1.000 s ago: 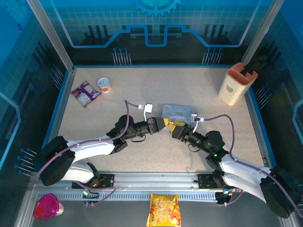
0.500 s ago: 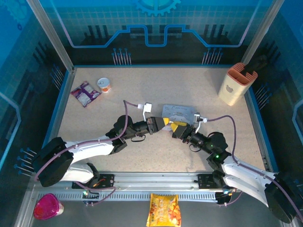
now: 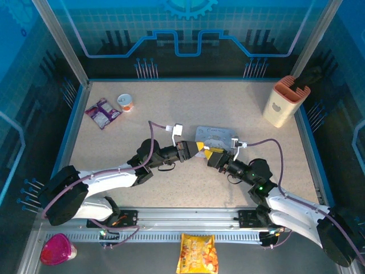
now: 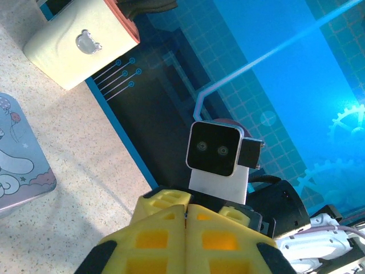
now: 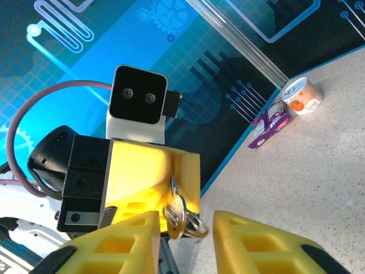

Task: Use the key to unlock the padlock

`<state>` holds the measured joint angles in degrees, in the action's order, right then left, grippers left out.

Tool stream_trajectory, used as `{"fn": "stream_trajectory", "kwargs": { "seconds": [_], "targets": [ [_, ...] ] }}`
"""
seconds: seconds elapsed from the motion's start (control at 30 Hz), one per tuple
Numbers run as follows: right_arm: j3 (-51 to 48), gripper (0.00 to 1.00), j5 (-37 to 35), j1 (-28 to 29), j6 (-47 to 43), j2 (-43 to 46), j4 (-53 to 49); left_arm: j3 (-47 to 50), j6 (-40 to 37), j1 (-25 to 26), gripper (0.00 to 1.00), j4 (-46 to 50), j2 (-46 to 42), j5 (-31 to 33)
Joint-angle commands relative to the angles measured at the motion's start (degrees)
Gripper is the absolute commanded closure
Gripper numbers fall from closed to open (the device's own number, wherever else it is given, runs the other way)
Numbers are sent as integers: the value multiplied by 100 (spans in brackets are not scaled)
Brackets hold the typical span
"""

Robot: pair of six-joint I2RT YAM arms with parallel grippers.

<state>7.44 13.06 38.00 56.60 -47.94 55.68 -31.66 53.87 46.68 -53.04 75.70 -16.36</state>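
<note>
Looking down from above: left hand [image 3: 199, 148] and right hand [image 3: 213, 155] tip to tip at mid-bench, just on the near side of a pale tin [image 3: 219, 135], apparently brought together to pass or steady a small part. Checking left wrist: yellow fingers [image 4: 171, 228] pressed together, pointed at the opposing arm. Checking right wrist: key [image 5: 177, 212] pinched in left hand's tips, hanging between right hand's spread fingers [image 5: 251, 240], seemingly offered for regrasp; contact with them unclear. Speckled beige bench [image 3: 171, 108], level; blue patterned panels and metal posts enclosing it.
</note>
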Motion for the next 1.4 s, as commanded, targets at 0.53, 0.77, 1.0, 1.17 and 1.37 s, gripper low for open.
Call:
{"fn": "stream_trajectory", "kwargs": {
  "seconds": [0.53,0.77,1.0,1.17,1.37],
  "targets": [
    [256,67,93,93,-129,24,124,-77,-517,166,100,215,-290,-140],
    [238,78,72,120,-195,42,-95,-43,-544,163,100,257,-391,-14],
    [117,74,5,145,-192,237,-210,-51,-584,143,100,322,-466,-2],
    [207,83,40,164,-240,251,-321,-57,-576,140,100,285,-460,-12],
    [221,84,25,197,-254,216,-309,-51,-586,141,100,300,-477,9]
  ]
}}
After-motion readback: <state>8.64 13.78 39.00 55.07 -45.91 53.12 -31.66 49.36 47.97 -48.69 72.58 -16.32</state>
